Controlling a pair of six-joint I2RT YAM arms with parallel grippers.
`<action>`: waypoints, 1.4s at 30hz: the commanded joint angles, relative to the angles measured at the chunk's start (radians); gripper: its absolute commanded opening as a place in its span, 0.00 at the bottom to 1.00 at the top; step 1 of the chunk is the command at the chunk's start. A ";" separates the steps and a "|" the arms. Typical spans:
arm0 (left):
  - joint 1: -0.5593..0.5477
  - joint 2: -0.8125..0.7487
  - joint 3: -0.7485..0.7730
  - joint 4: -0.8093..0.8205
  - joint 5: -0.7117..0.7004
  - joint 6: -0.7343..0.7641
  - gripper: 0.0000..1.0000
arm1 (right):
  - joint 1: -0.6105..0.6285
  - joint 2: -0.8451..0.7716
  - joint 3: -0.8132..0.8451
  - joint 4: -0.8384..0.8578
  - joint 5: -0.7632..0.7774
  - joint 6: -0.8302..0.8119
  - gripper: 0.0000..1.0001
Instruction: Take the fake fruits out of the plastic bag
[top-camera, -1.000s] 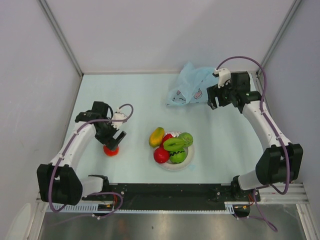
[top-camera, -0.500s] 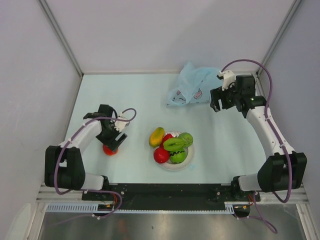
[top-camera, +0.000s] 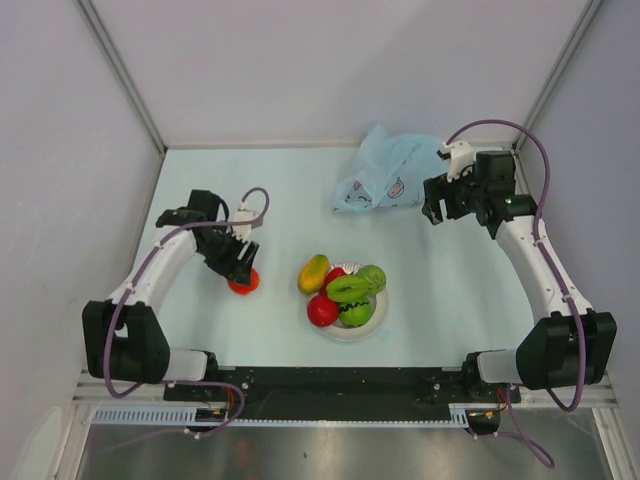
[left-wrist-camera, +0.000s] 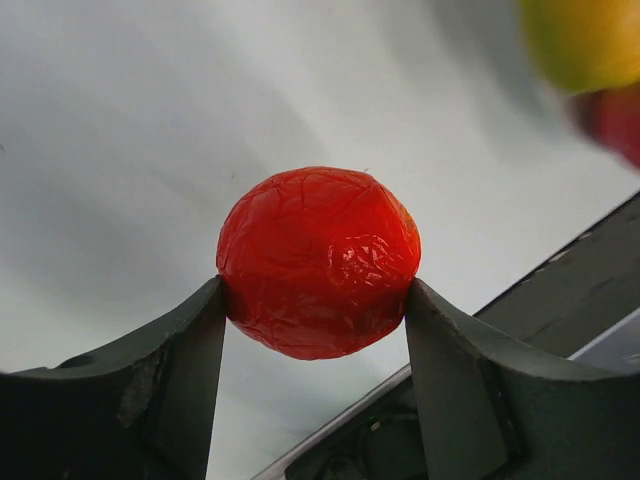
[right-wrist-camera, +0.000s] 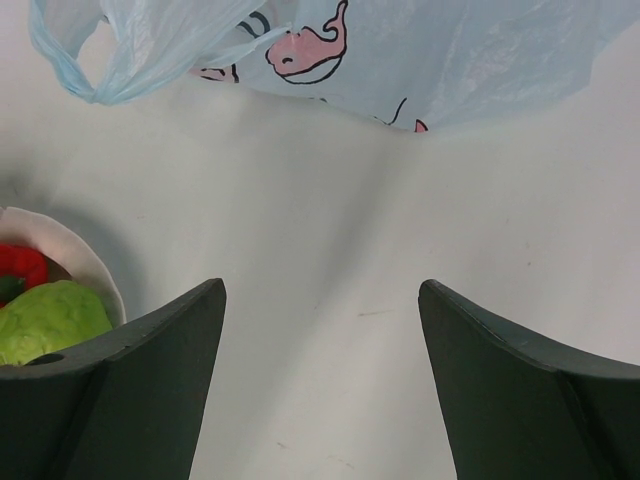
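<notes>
My left gripper (top-camera: 240, 272) is shut on a red round fake fruit (top-camera: 243, 284), which fills the space between the fingers in the left wrist view (left-wrist-camera: 318, 262), left of the plate. Several fake fruits sit on the white plate (top-camera: 375, 322): an orange-yellow one (top-camera: 313, 272), green ones (top-camera: 350, 288) and a red one (top-camera: 322, 310). The light-blue plastic bag (top-camera: 385, 175) lies crumpled at the back, also seen in the right wrist view (right-wrist-camera: 400, 50). My right gripper (top-camera: 436, 203) is open and empty just right of the bag.
White walls with metal corner posts close in the table on three sides. The black base rail (top-camera: 330, 385) runs along the near edge. In the right wrist view the plate rim (right-wrist-camera: 70, 255) and a green fruit (right-wrist-camera: 50, 320) show at left.
My left gripper has carried the red fruit to the right and a little away from the near edge, toward the plate. The right gripper has drawn slightly right, away from the bag.
</notes>
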 joint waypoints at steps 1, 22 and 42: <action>-0.015 -0.111 0.118 -0.002 0.329 -0.119 0.43 | -0.005 -0.031 -0.002 -0.007 -0.031 -0.008 0.83; -0.362 -0.078 0.158 0.164 0.349 -0.248 0.47 | -0.030 -0.051 -0.034 0.013 -0.031 0.012 0.83; -0.423 -0.018 0.092 0.256 0.283 -0.320 0.56 | -0.064 -0.039 -0.048 0.021 -0.040 0.023 0.83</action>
